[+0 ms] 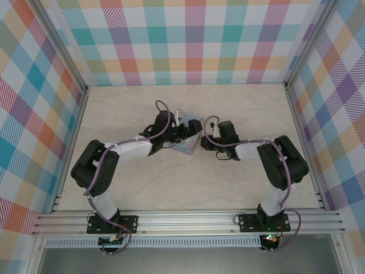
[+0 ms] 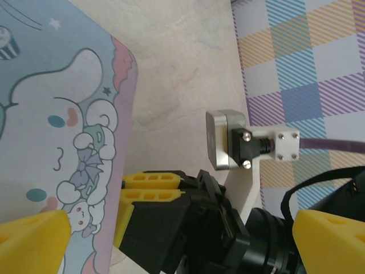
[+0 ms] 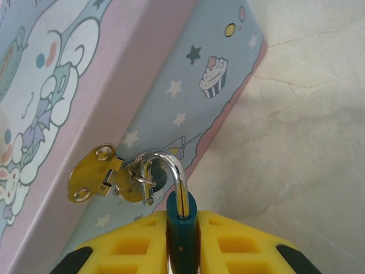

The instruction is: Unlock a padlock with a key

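Marbled table (image 1: 171, 188): right jaws clamp the padlock (image 3: 182, 231) by its blue body; left jaws gape wide above the tin (image 2: 51, 114).

Padlock: small teal-bodied metal padlock (image 3: 183, 228), body mostly hidden between the right gripper's yellow fingers (image 3: 245, 245) and cut by the bottom edge.
Tin: light blue cartoon-printed rectangular tin (image 3: 85, 68), running off the top and left edges.
Overhead: padlock too small to tell.
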Controlling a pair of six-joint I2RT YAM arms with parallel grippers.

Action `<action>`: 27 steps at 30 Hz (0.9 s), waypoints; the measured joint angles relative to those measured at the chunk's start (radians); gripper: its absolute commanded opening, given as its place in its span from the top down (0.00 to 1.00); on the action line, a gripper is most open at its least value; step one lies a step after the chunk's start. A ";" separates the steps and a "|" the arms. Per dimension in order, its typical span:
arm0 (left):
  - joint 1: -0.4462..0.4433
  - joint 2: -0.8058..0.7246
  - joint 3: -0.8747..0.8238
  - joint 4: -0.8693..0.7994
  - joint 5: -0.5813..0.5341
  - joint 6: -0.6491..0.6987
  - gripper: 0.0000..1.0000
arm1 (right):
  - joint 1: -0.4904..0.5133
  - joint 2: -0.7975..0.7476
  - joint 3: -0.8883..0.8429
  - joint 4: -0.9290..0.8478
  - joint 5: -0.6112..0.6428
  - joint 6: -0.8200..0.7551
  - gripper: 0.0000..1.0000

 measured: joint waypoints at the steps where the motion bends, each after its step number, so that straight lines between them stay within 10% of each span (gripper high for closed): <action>1: 0.000 0.000 -0.003 0.008 0.000 -0.005 0.00 | -0.005 0.006 0.005 0.005 -0.010 0.003 0.82; 27: 0.000 -0.003 -0.029 0.057 -0.005 -0.016 0.00 | -0.072 0.079 0.130 0.013 -0.007 -0.026 0.82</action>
